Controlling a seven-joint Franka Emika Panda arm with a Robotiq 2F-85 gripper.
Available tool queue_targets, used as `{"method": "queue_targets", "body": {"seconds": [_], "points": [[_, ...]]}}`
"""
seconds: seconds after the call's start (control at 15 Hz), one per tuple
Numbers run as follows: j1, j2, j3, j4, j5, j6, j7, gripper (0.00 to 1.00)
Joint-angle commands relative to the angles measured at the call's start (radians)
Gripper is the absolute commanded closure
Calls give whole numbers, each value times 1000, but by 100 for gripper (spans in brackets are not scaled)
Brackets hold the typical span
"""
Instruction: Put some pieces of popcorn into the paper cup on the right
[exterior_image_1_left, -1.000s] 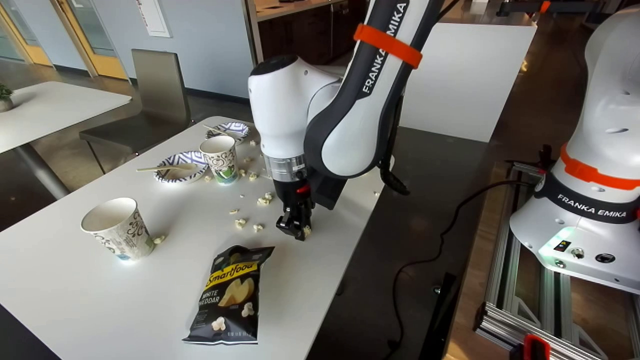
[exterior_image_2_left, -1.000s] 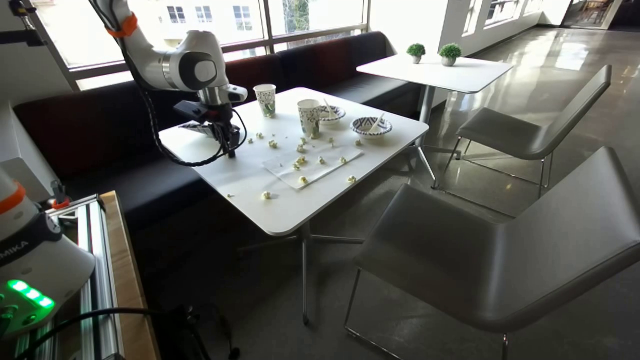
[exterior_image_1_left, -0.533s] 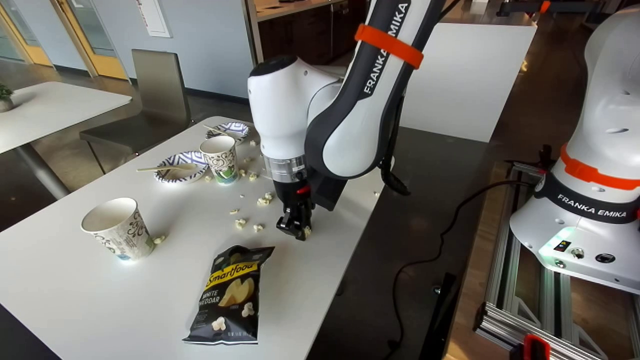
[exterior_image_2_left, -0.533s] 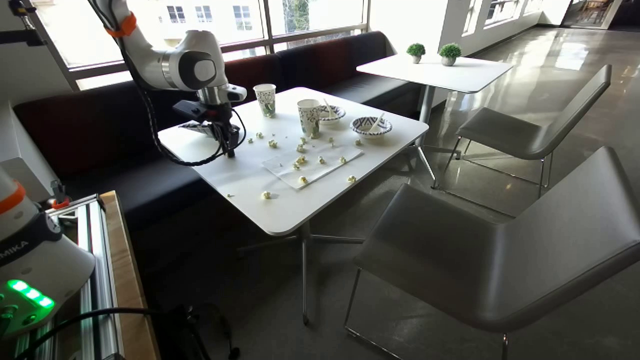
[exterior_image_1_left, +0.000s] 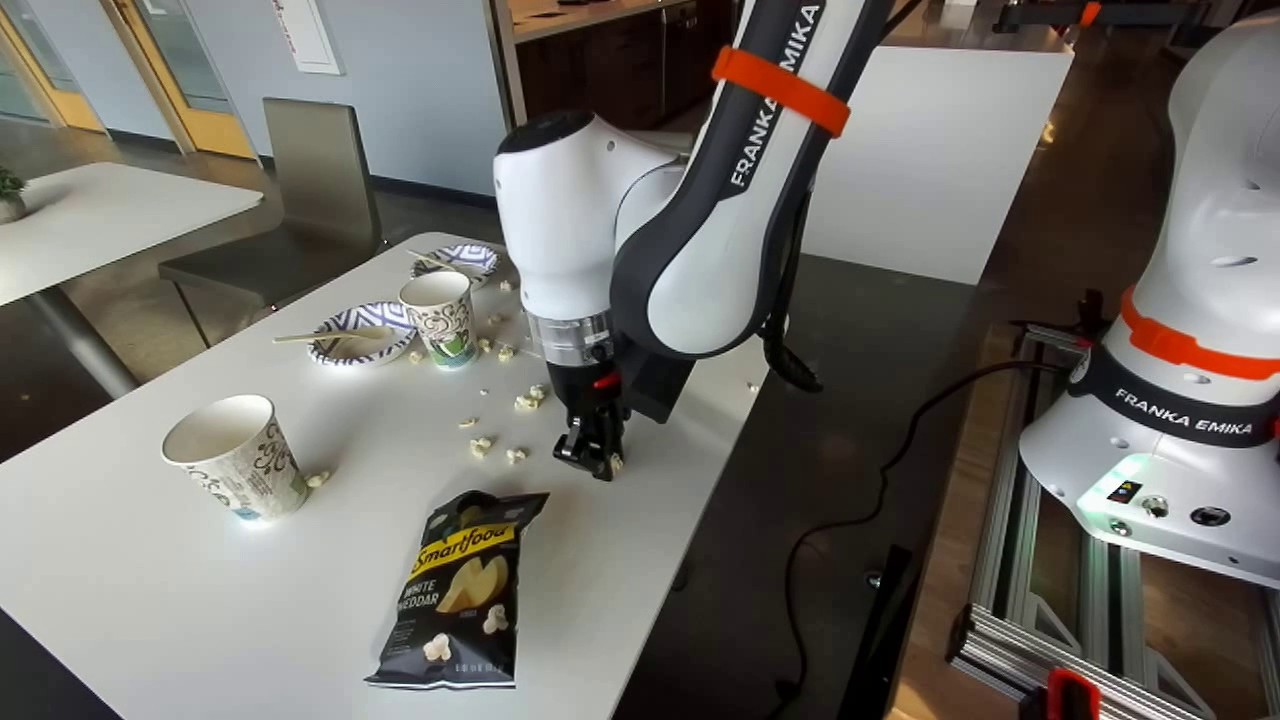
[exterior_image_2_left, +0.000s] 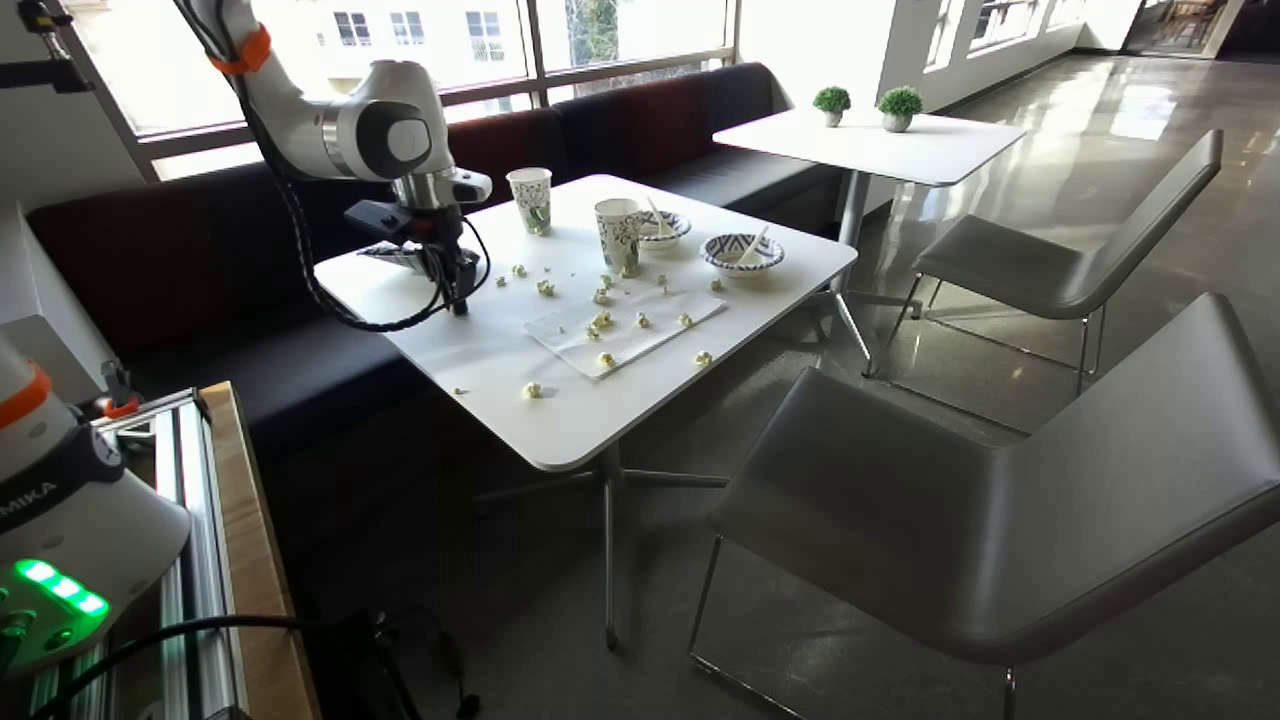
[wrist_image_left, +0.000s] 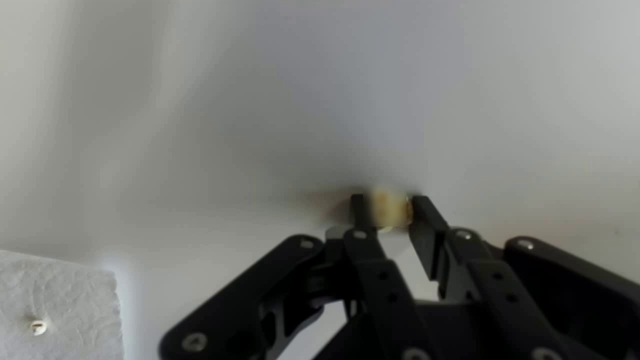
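My gripper (exterior_image_1_left: 600, 468) points down with its tips at the tabletop; it also shows in an exterior view (exterior_image_2_left: 460, 305). In the wrist view my fingers (wrist_image_left: 389, 204) are nearly closed, with one blurred yellowish piece of popcorn (wrist_image_left: 387, 209) between the tips. The same piece (exterior_image_1_left: 616, 463) peeks out beside the fingertips. A wide-mouthed white paper cup with dark swirls (exterior_image_1_left: 230, 450) stands upright, apart from my gripper; it also shows in an exterior view (exterior_image_2_left: 530, 200). A similar cup with green print (exterior_image_1_left: 440, 318) stands farther along the table (exterior_image_2_left: 618, 238). Loose popcorn (exterior_image_1_left: 480, 447) lies near my gripper.
A black Smartfood bag (exterior_image_1_left: 460, 590) lies beside my gripper. Two patterned bowls (exterior_image_1_left: 365, 333) (exterior_image_2_left: 742, 255) hold spoons. A white napkin (exterior_image_2_left: 625, 335) bears several popcorn pieces; its corner shows in the wrist view (wrist_image_left: 60, 305). The table edge (exterior_image_1_left: 700, 530) runs close by my arm.
My arm has shifted only very slightly, and the gripper stays low at the same spot. The popcorn, cups, bowls and bag have not moved visibly.
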Motion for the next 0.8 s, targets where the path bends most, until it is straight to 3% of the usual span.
{"method": "queue_targets", "body": {"seconds": [0.0,0.73], "points": [[18,-5,-12,-7,-35,-36,36,76],[50,-59,-31,-14,-113,-27,83,85]]}}
